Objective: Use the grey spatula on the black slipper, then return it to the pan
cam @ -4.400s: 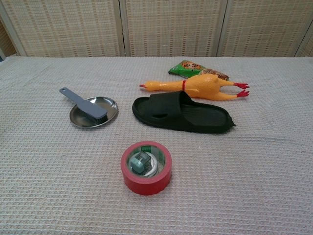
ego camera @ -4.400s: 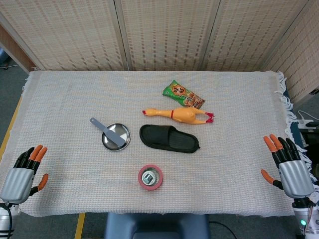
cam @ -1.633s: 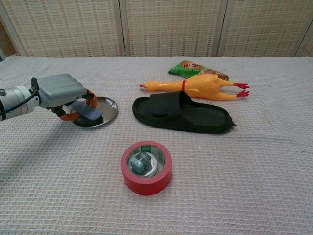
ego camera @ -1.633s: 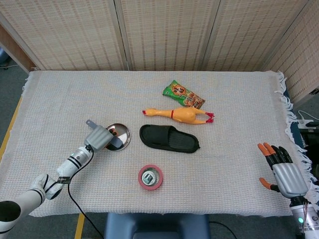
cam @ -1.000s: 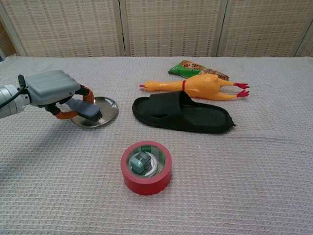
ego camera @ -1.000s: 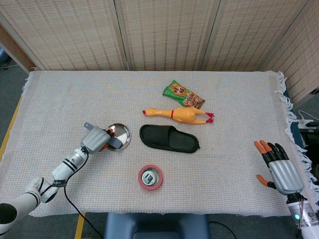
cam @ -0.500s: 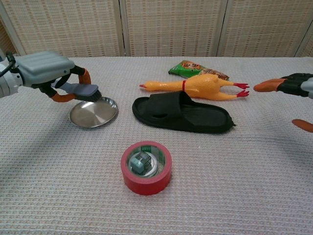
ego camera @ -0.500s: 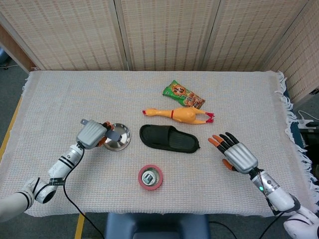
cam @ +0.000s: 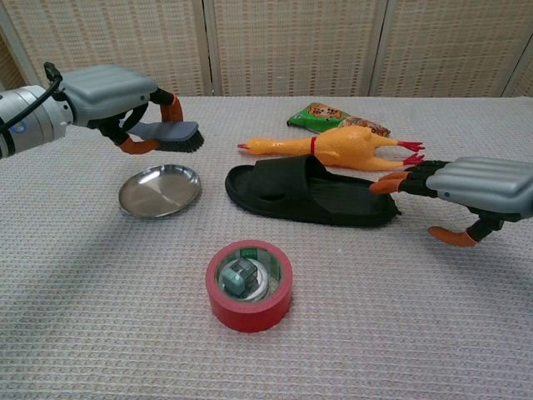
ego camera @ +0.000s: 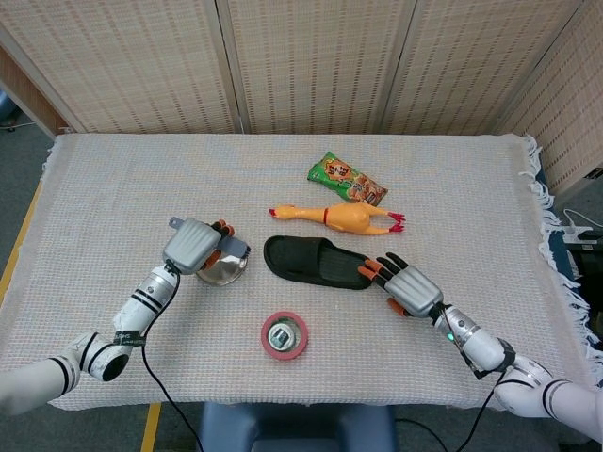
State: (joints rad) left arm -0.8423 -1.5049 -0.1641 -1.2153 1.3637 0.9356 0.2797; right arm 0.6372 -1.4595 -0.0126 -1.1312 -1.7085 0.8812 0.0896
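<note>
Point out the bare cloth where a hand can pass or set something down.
Free: the whole back strip behind the green snack packet, and the front corners either side of the red tape roll. Crowded: the middle, from round steel pan through black slipper to yellow rubber chicken.

The left hand (cam: 108,96) was raised above the table, fingers curled around the grey brush (cam: 171,133). The right hand (cam: 476,190) reached inward, fingers spread, holding nothing.

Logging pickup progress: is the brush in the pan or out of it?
Out. The left hand holds the brush in the air above the pan, which lies empty in the chest view.
</note>
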